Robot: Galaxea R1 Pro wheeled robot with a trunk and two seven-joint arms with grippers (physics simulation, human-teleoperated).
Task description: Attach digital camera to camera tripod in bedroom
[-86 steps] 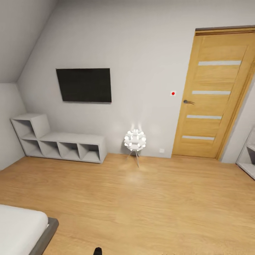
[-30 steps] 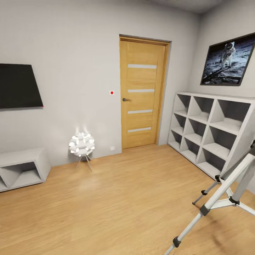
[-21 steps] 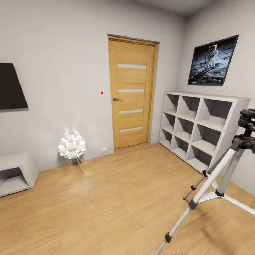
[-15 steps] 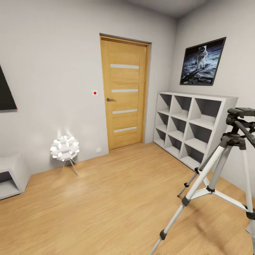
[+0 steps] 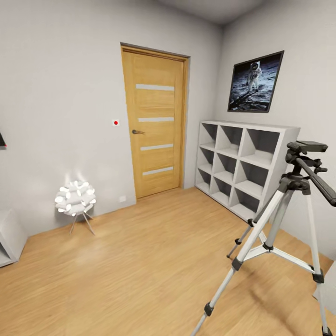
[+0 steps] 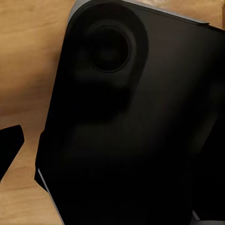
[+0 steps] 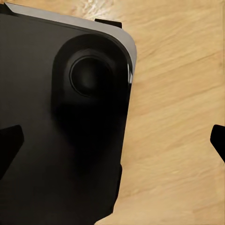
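Note:
The camera tripod (image 5: 295, 181) stands at the right on the light wood floor, with silver-grey legs (image 5: 254, 235), black joints, a black head (image 5: 305, 147) and a pan handle (image 5: 322, 185) slanting down to the right. The head's top plate is bare. The digital camera is out of view. In the right wrist view my right gripper (image 7: 112, 145) is open, with black fingertips (image 7: 9, 145) at both edges, above the floor and my black base (image 7: 56, 117). My left gripper (image 6: 112, 140) looks open over the same black base (image 6: 131, 122), one fingertip (image 6: 9, 146) showing.
A wooden door (image 5: 154, 121) is shut in the far wall. A white cube shelf (image 5: 242, 163) lines the right wall under a moon poster (image 5: 255, 81). A white spiky ball lamp (image 5: 74, 198) stands at the left, and a low white unit (image 5: 7, 238) at the left edge.
The head view has swung to the right: the TV and low shelf slid off to the left, and the tripod and cube shelf came into view. The things themselves have not moved.

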